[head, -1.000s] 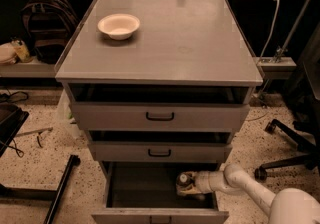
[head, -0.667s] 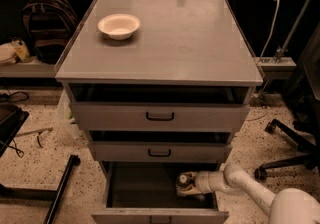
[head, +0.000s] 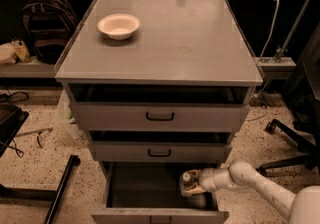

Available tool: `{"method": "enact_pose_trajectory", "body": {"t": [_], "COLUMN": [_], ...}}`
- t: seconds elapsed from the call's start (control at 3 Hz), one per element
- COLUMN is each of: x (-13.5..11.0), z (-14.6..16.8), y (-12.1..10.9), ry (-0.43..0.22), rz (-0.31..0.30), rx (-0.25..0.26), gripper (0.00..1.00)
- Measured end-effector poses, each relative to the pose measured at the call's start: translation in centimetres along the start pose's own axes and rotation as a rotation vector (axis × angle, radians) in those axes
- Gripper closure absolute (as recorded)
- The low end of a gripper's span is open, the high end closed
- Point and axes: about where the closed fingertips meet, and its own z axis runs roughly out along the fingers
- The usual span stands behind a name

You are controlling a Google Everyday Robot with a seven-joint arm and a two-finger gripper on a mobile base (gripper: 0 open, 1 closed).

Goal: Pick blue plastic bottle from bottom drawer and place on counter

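The bottom drawer (head: 150,188) is pulled open, showing its dark inside. The blue plastic bottle (head: 186,180) is being lifted upright at the drawer's right side, its white cap showing. My gripper (head: 194,186) reaches in from the right on the white arm (head: 250,180) and is right at the bottle, closed around its body. The counter (head: 170,43) is the grey top of the cabinet, well above the gripper.
A white bowl (head: 118,25) sits on the counter's back left. The two upper drawers (head: 160,116) are slightly open above the gripper. A backpack (head: 42,23) is at the left, chair legs (head: 287,143) at the right, and a black bar (head: 60,188) lies on the floor.
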Motion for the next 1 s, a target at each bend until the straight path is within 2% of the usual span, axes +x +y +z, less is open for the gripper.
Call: {"method": "enact_pose_trajectory", "body": {"t": [0.33,0.67,1.0], "x": [-3.9,-10.2,-12.0], "z": [-3.3,-7.3,-8.6], "y": [0.0,-0.2,-0.5], "ry": [0.046,0.076,0.097], "rz": [-0.010,-0.051,-0.094], "rx": [0.003,0.037,0.028], "gripper": [1.00,1.00,1.00]}}
